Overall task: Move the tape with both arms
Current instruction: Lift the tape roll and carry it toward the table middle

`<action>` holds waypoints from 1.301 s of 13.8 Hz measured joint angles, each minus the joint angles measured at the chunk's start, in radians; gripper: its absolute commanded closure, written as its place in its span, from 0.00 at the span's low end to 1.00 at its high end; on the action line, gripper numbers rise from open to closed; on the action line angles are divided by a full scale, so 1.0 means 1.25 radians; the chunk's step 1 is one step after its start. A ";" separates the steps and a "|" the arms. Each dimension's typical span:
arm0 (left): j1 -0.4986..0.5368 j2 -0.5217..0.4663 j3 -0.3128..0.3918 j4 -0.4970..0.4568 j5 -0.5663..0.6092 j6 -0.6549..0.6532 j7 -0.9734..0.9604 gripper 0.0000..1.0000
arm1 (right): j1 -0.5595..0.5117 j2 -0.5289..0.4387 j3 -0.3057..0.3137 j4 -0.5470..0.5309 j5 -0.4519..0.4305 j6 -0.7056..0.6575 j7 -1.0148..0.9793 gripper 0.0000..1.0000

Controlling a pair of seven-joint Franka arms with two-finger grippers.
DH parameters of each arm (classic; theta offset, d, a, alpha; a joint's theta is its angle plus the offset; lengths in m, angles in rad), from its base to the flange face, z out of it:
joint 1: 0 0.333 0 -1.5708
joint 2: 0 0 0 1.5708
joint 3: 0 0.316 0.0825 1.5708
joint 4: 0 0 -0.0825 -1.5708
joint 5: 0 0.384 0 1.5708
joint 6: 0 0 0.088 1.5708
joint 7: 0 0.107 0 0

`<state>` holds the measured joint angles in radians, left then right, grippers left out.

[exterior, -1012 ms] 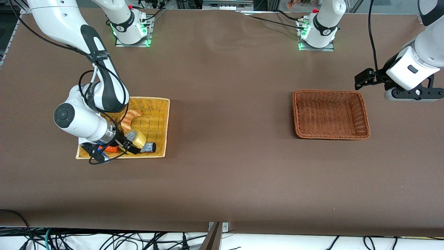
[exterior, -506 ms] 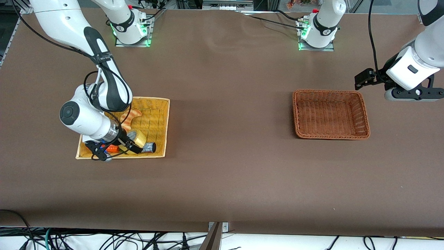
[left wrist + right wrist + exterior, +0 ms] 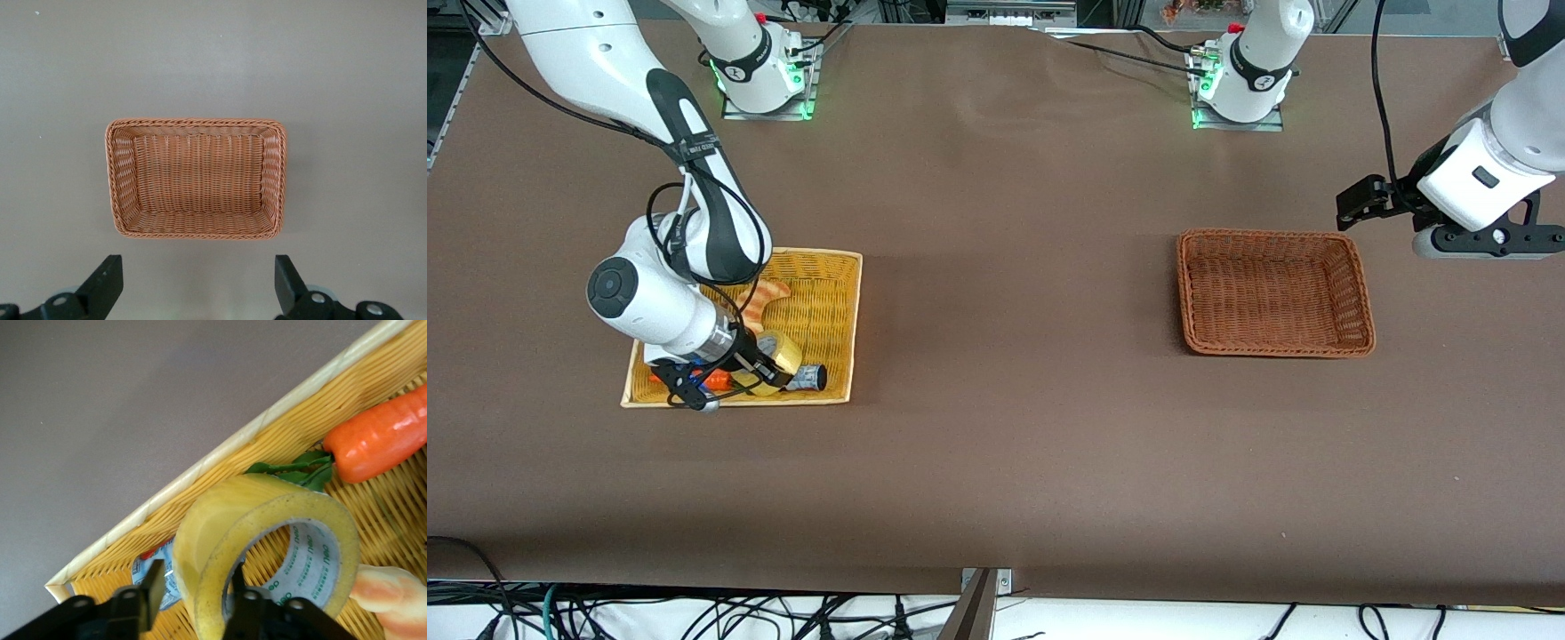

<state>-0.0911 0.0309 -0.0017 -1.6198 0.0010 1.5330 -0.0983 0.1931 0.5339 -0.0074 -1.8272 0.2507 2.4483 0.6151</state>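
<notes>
Inside the yellow basket [image 3: 831, 320], the right gripper [image 3: 193, 590] is closing on the tape [image 3: 267, 547], core printed "deli"; the left gripper [image 3: 197, 283] waits, spread.

Brown table [image 3: 1014, 427] (cables [image 3: 694, 613] along its edge)

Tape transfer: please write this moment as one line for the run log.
stage: pick | right gripper: fingers straddle tape wall in yellow basket | left gripper: open, waiting above brown basket | tape not lifted
</notes>
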 measured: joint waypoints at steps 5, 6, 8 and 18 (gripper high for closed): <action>0.001 0.000 0.000 0.000 0.000 0.000 0.000 0.00 | 0.000 -0.001 0.003 0.000 0.000 0.003 -0.010 1.00; 0.002 0.000 0.000 0.000 0.000 0.000 0.000 0.00 | 0.000 -0.001 0.004 0.001 0.000 0.003 -0.015 1.00; 0.005 0.000 0.000 0.000 0.000 0.000 0.000 0.00 | 0.001 -0.010 0.014 0.005 0.000 -0.010 -0.019 1.00; 0.004 0.000 -0.012 0.002 0.000 0.002 0.000 0.00 | 0.198 -0.070 0.100 0.040 -0.125 -0.079 0.172 1.00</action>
<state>-0.0859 0.0306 -0.0169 -1.6170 0.0009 1.5351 -0.0984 0.4404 0.4464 0.1172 -1.7775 0.0948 2.3496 0.8304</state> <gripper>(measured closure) 0.000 0.758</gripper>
